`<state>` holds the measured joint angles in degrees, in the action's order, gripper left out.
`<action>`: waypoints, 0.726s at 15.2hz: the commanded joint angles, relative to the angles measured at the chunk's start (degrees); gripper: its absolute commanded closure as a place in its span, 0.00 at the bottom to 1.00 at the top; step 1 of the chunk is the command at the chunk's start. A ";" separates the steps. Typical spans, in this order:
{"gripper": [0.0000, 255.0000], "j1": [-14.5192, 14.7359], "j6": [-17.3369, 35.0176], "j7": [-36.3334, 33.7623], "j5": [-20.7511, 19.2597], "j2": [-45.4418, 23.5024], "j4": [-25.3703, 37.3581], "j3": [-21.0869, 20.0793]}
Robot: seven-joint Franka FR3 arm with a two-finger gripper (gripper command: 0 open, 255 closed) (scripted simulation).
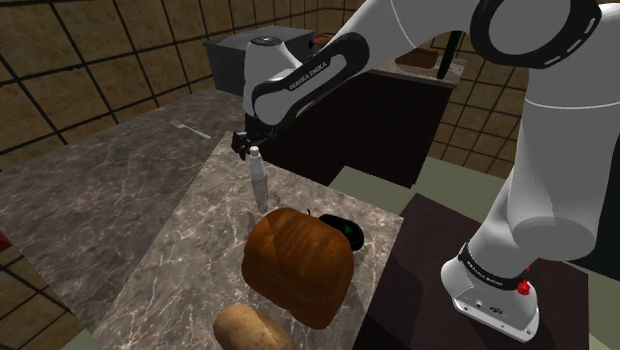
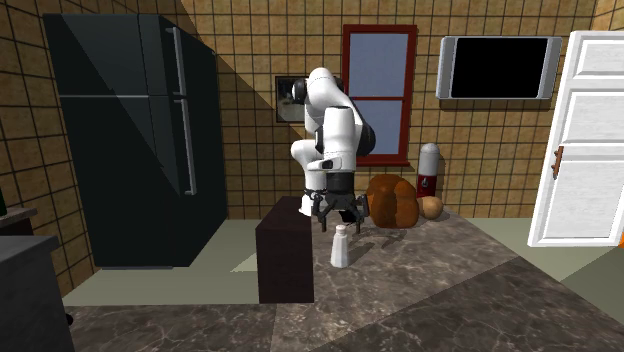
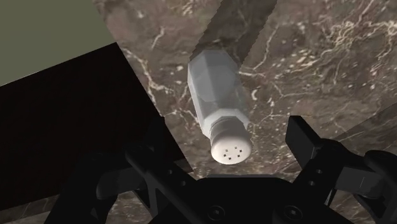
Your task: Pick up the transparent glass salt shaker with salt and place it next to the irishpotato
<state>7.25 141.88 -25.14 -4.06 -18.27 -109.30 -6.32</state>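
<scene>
From where I stand the arm is bent over the marble counter (image 1: pixel 194 234), its gripper (image 1: pixel 249 147) hanging straight above the salt shaker (image 1: pixel 259 181). The shaker stands upright on the stone, a pale faceted bottle with a white cap full of holes. The wrist view looks down on it: the two black fingers (image 3: pixel 151 153) are spread wide, the cap sits in the gap between them, and neither finger touches it. Nothing is gripped yet.

The potato (image 1: pixel 248 330) lies at the end of the counter in the shoulder view's lower part, just beside a big brown loaf of bread (image 1: pixel 298 263). The loaf sits between the potato and the shaker. A small black thing, which I take for a computer mouse (image 1: pixel 343 231), rests close to the loaf. A fork (image 1: pixel 189 127) lies well off on the darker surface.

To my eye this is the approach, with the hand lined up over the shaker and the grasp not yet made. The next move calls for a straight drop, so the fingers pass the cap and straddle the body below it, then a firm squeeze on the flat sides. The bottle is tall and narrow, so a nudge from one finger could tip it. After the lift, the carry has to clear the loaf or go round it, and set the shaker down on the bare stone by the potato
</scene>
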 commanded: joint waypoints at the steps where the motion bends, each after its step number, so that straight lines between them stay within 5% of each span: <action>1: 0.00 0.00 0.06 0.00 -0.01 -0.11 0.06 0.01; 4: 0.00 0.00 0.06 0.00 -0.01 -0.11 0.06 0.01; 5: 1.00 0.00 0.06 0.00 -0.01 -0.11 0.06 0.01; 11: 1.00 0.00 0.06 0.00 -0.01 -0.09 0.05 0.01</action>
<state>7.25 141.93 -25.15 -4.08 -18.36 -109.24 -6.31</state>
